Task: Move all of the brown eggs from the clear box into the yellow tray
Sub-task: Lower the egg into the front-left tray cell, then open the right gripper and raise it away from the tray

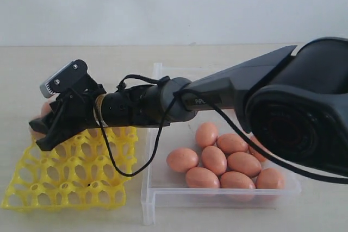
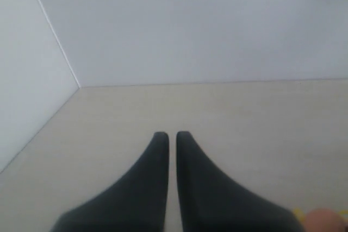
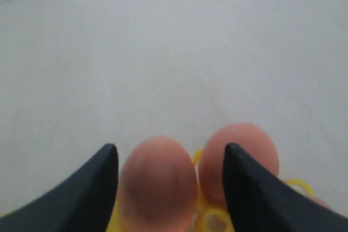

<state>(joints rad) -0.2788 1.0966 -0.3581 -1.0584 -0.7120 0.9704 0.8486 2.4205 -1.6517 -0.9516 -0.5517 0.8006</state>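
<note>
Reaching across from the right, my right gripper [image 1: 46, 129] hangs over the far left corner of the yellow tray [image 1: 65, 188]. In the right wrist view the gripper [image 3: 171, 150] is open, and one brown egg [image 3: 157, 183] sits in a tray cup between its fingers. A gap shows on one side of that egg. A second brown egg [image 3: 244, 145] rests in the neighbouring cup, partly behind one finger. Several brown eggs [image 1: 215, 160] lie in the clear box [image 1: 149, 199]. My left gripper [image 2: 172, 134] is shut and empty above bare table.
The right arm's black cable [image 1: 117, 161] droops by the tray's right edge. The clear box stands directly right of the tray, its near wall low. A wall rises behind the table. An egg [image 2: 326, 222] shows at the corner of the left wrist view.
</note>
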